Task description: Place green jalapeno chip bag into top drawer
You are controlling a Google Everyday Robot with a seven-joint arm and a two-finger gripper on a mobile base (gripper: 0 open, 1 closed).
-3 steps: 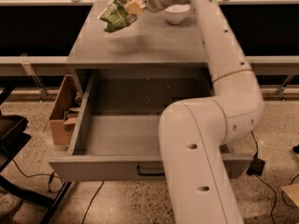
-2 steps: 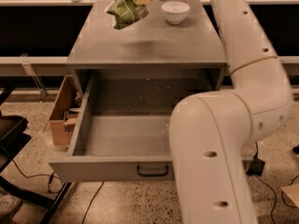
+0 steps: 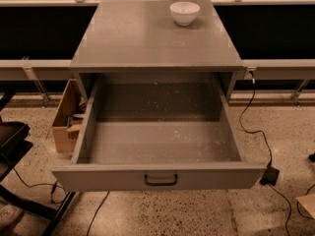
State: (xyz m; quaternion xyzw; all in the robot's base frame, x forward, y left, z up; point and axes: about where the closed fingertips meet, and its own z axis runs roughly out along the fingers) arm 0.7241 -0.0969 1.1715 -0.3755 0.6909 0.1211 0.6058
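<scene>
Camera view: top drawer [image 3: 157, 177] open, gripper and bag out of sight

The drawer is pulled out wide toward the near side. I can see its speckled grey floor. A small black handle [image 3: 160, 180] sits in the middle of its flat front. On the grey cabinet [image 3: 147, 43] above it, a white bowl [image 3: 184, 13] stands at the far edge, a little to the right. A brown cardboard box [image 3: 65, 119] stands on the ground just left of the drawer. A black cable [image 3: 257, 127] runs down on the right. The gripper is outside the picture, so I cannot tell how it is set. The green jalapeno chip bag is not in sight either
</scene>
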